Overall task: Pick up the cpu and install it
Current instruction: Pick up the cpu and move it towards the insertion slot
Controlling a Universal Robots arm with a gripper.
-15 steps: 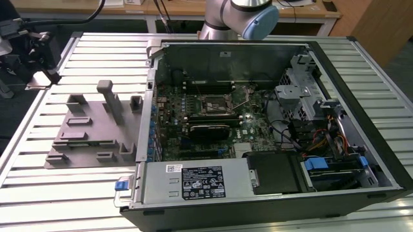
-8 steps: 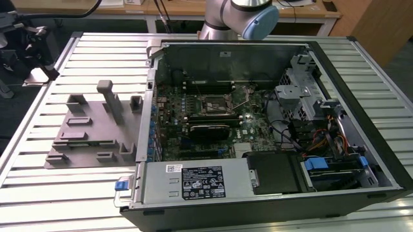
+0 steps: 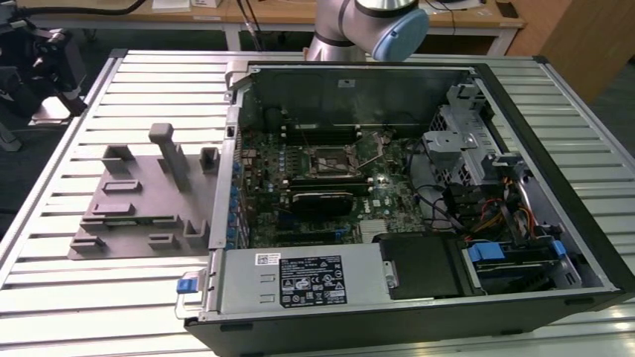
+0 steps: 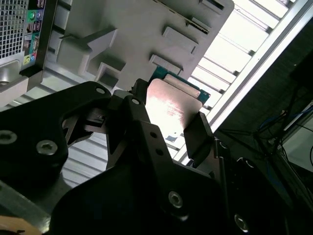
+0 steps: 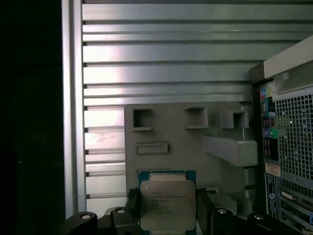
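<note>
The end effector (image 5: 167, 215) pinches one cpu (image 5: 167, 203) tight between its two fingers (image 4: 198, 139). One grey holder block (image 5: 195, 142) and one open computer case (image 3: 347, 89) sit on the slatted surface (image 5: 166, 73).

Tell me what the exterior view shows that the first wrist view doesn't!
Exterior view: the inside of the open black computer case, with its green motherboard, plus the arm's pale blue round joint cap. First wrist view: the small flat square silver-topped cpu gripped in the black hand. Both: the grey plastic holder tray, the slatted metal table and the case.
</note>
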